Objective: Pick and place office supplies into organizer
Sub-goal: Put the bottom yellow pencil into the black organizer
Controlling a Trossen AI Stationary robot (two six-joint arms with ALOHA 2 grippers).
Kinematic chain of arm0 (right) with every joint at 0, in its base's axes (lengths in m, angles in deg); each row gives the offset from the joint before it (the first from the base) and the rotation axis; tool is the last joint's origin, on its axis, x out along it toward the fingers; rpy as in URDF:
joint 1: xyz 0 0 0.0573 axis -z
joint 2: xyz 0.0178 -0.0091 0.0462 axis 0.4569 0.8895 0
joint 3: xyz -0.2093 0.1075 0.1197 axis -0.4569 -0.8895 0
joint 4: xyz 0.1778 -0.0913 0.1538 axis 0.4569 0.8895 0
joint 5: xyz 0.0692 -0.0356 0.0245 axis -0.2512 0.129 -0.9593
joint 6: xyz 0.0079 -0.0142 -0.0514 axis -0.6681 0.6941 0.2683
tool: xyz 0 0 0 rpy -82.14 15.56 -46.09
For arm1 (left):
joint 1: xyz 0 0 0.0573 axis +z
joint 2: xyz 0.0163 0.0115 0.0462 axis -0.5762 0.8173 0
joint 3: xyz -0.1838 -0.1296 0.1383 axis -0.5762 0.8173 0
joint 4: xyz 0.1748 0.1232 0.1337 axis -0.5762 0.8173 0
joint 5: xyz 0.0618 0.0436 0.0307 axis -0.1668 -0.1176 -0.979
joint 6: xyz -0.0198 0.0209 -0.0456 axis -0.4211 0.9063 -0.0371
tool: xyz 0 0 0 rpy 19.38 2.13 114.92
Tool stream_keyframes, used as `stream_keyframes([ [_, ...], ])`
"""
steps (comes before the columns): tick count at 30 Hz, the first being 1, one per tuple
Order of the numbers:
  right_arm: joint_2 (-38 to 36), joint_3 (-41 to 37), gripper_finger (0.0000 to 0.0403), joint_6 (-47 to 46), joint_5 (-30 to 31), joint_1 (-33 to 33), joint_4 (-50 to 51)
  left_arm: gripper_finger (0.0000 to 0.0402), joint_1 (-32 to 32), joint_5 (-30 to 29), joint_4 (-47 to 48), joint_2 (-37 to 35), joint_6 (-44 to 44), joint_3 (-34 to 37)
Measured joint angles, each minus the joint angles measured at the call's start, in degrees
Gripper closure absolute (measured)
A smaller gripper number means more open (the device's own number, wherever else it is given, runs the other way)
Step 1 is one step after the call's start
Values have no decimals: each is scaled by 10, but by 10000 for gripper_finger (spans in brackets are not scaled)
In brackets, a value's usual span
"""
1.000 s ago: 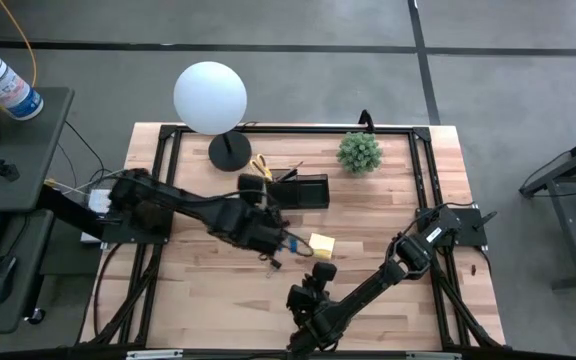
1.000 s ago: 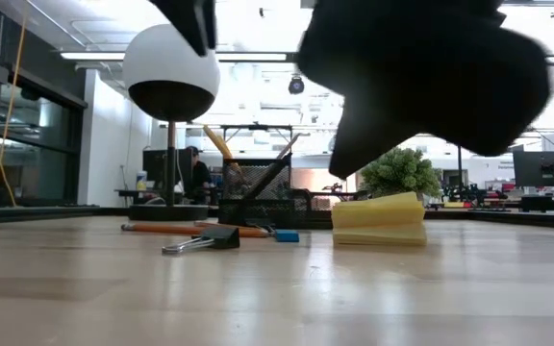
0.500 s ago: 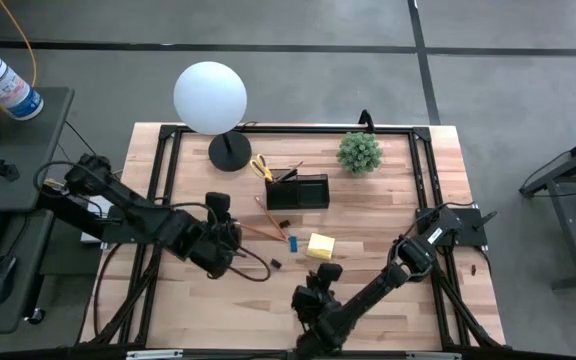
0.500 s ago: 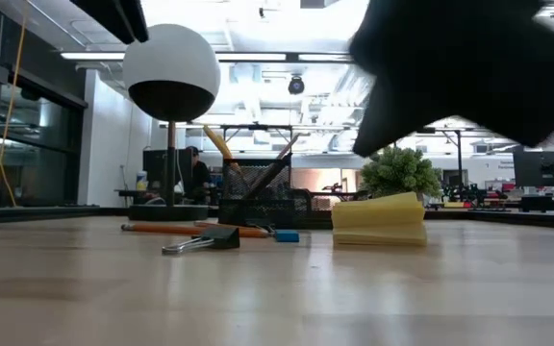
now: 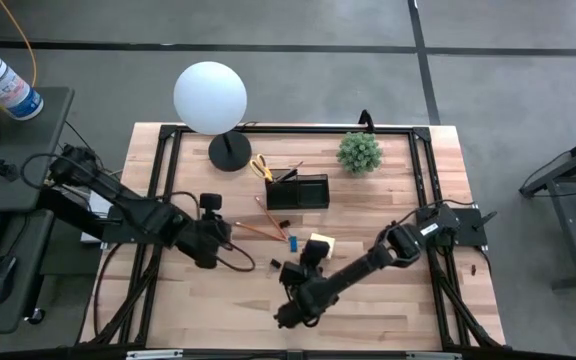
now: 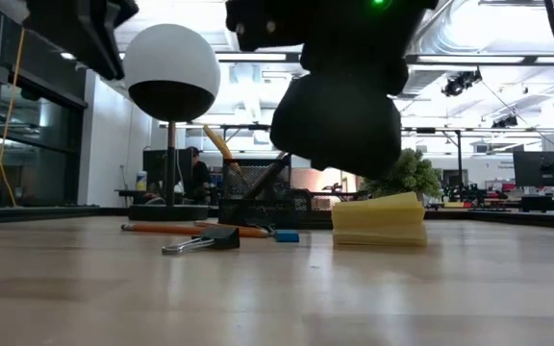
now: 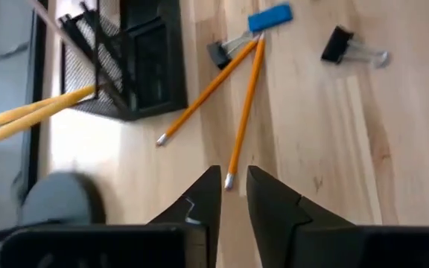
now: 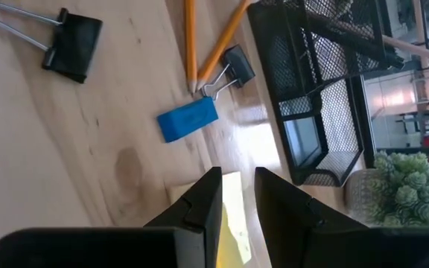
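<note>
The black mesh organizer (image 5: 303, 190) stands at the table's far middle, with yellow-handled scissors (image 5: 260, 165) sticking up out of it. Nearer lie two orange pencils (image 5: 263, 228), a blue eraser (image 5: 293, 241), a black clip (image 5: 276, 264) and a yellow sticky pad (image 5: 321, 243), all flat on the wood. My left gripper (image 7: 234, 175) hangs left of the pencils' near tips (image 7: 229, 181), above the table, fingers a narrow gap apart and empty. My right gripper (image 8: 238, 179) hovers over the pad's near edge (image 8: 233, 201), also narrowly open. The low view shows the pad (image 6: 378, 219) untouched.
A white globe lamp (image 5: 210, 97) on a black base (image 5: 230, 150) stands at the far left, and a green plant (image 5: 359, 152) at the far right. A second small clip (image 7: 218, 52) lies by the pencils' near tips. Black frame rails (image 5: 158, 190) border the table.
My left gripper has drawn back from over the pencils and eraser toward the table's left edge, sinking a little. The pencils, eraser and clip lie uncovered and still. My right gripper has swung toward the far edge, nearer the sticky pad.
</note>
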Motion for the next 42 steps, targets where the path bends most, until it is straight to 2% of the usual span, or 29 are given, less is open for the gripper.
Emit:
stream_keyframes([
  [2,0,0,325,5,-2,4,0,355,9,7,-58,-40,30,45],
  [5,0,0,325,15,-10,7,-3,368,38,51,-144,-101,91,94],
  [9,0,0,325,32,-20,8,-10,391,108,125,-187,-153,176,127],
  [13,0,0,325,34,-23,8,-14,398,187,169,-171,-153,251,142],
  [17,0,0,325,35,-18,8,-26,391,250,260,-182,-118,313,152],
  [19,0,0,325,36,-14,8,-28,390,271,262,-188,-91,323,156],
  [23,0,0,325,35,-9,4,-28,390,289,217,-203,-35,326,178],
  [28,0,0,325,34,-5,-5,-30,390,288,230,-292,3,368,217],
  [33,0,0,325,33,-4,-15,-30,390,293,228,-294,22,405,225],
  [42,0,1,325,29,2,-21,-39,389,349,298,-269,23,388,225],
])
